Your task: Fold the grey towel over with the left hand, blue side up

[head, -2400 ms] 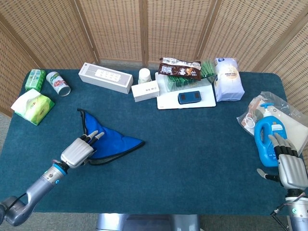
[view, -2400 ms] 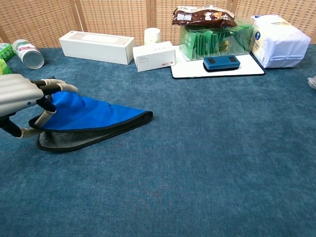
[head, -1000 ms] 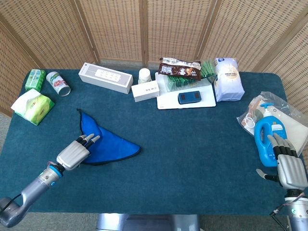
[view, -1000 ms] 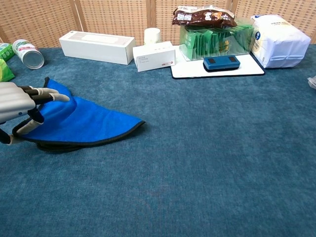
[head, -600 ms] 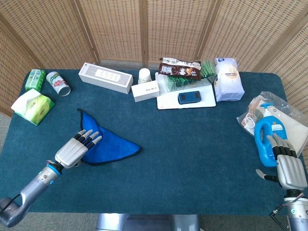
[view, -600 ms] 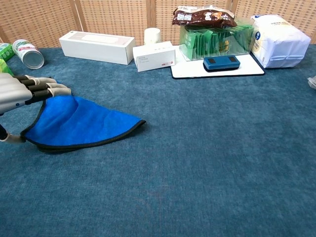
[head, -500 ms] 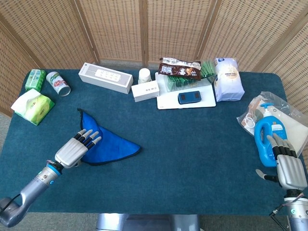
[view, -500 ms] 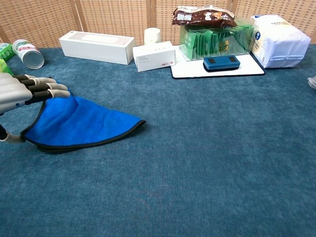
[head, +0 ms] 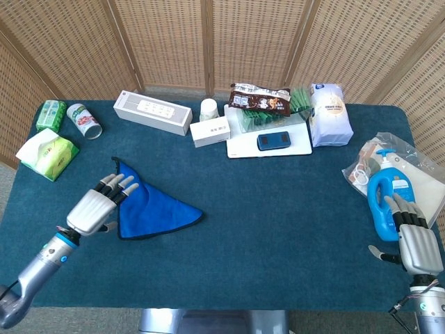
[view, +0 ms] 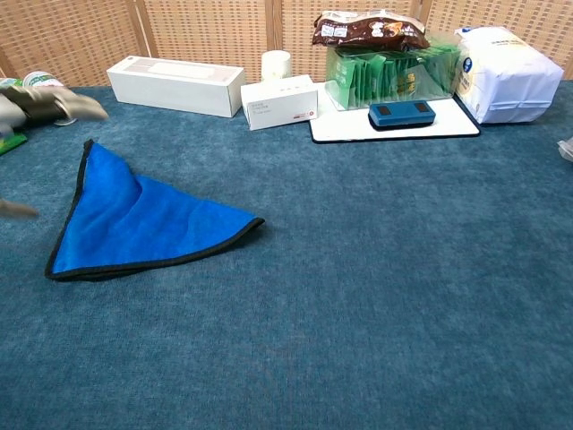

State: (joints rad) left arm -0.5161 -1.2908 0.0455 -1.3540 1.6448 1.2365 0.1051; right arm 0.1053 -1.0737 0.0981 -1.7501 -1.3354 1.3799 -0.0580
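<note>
The towel (head: 153, 205) (view: 139, 224) lies flat on the blue table cloth as a folded triangle, blue side up with a dark border. My left hand (head: 97, 203) (view: 40, 103) hovers above the towel's left edge, fingers spread, holding nothing; in the chest view it shows blurred at the left frame edge. My right hand (head: 411, 236) hovers at the table's right front edge beside a blue bottle (head: 384, 202), fingers apart and empty.
Along the back stand a long white box (head: 153, 111), a small white box (head: 210, 131), a white tray (head: 268, 142) with a dark case, green packets, a snack bag and a white sack (head: 328, 115). A can (head: 85, 120) and green tissue pack (head: 47, 153) lie far left.
My left hand has let go of the towel, lifted and drawn back to the left. The towel has settled flat, blue side up. The right hand has not moved.
</note>
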